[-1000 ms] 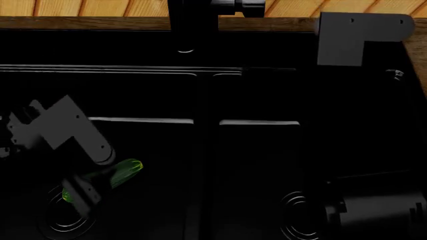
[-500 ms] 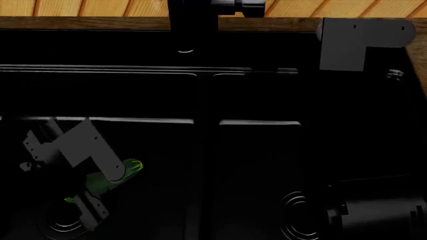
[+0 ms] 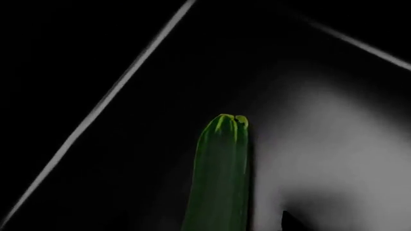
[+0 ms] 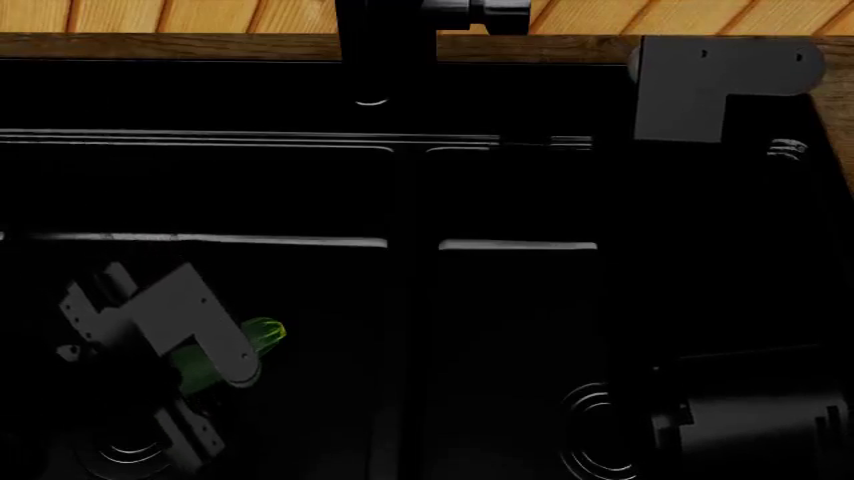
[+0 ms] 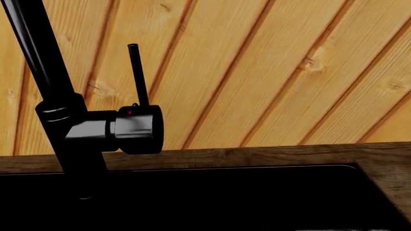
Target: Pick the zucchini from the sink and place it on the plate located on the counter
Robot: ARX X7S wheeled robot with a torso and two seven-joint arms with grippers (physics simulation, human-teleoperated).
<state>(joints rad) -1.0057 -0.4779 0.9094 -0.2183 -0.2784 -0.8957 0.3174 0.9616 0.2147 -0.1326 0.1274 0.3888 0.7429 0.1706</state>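
Observation:
The zucchini (image 4: 263, 334) lies in the left basin of the black sink (image 4: 307, 190), its pale stem end pointing right. My left gripper (image 4: 200, 385) hangs low over it and its grey wrist bracket hides the zucchini's middle. In the left wrist view the zucchini (image 3: 218, 178) runs lengthwise between the jaws. One dark fingertip (image 3: 287, 222) shows beside it with a gap, and the other is lost in the dark. My right arm's bracket (image 4: 701, 85) is at the sink's back right, and its jaws do not show. The plate is out of view.
A black faucet (image 4: 387, 50) stands at the sink's back middle, and it also shows in the right wrist view (image 5: 70, 125) before wooden wall planks. The counter (image 4: 200, 46) edges the sink. Drains sit at front left (image 4: 127, 450) and front right (image 4: 594, 440). A divider (image 4: 414, 300) splits the basins.
My left arm has moved right and down over the zucchini and now covers more of it. The zucchini has not moved. The right arm's bracket shifted slightly.

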